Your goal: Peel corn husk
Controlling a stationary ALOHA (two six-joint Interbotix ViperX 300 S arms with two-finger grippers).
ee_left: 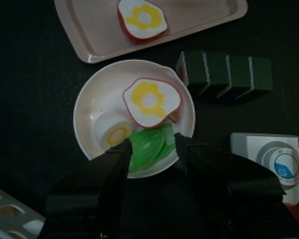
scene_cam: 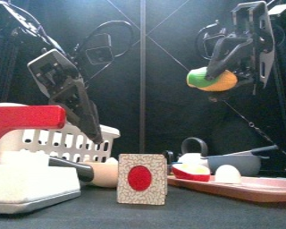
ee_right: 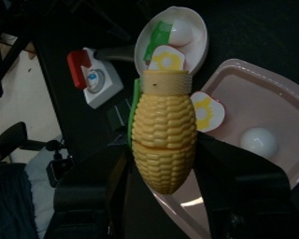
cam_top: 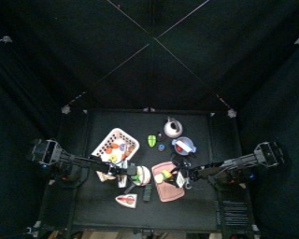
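Note:
My right gripper [ee_right: 164, 175] is shut on a yellow corn cob [ee_right: 164, 131] and holds it high above the table [scene_cam: 213, 79]. A green strip of corn husk [ee_right: 137, 93] shows along one side of the cob. A green leafy piece of husk [ee_left: 149, 149] lies in a white pan [ee_left: 96, 98], next to half an apple and half an egg. My left gripper [ee_left: 152, 173] hangs open just above that piece, one jaw on each side of it. In the front view the left gripper [scene_cam: 86, 121] is in front of the basket.
A pink tray [ee_right: 271, 107] with half an apple and half an egg lies beside the pan. A white basket [cam_top: 112, 143] stands at the left. A red-and-white piece [scene_cam: 142, 177] stands at the front. A kettle [cam_top: 174, 126] and a small green item [cam_top: 159, 140] are at the back. Dark blocks [ee_left: 224, 75] sit near the pan.

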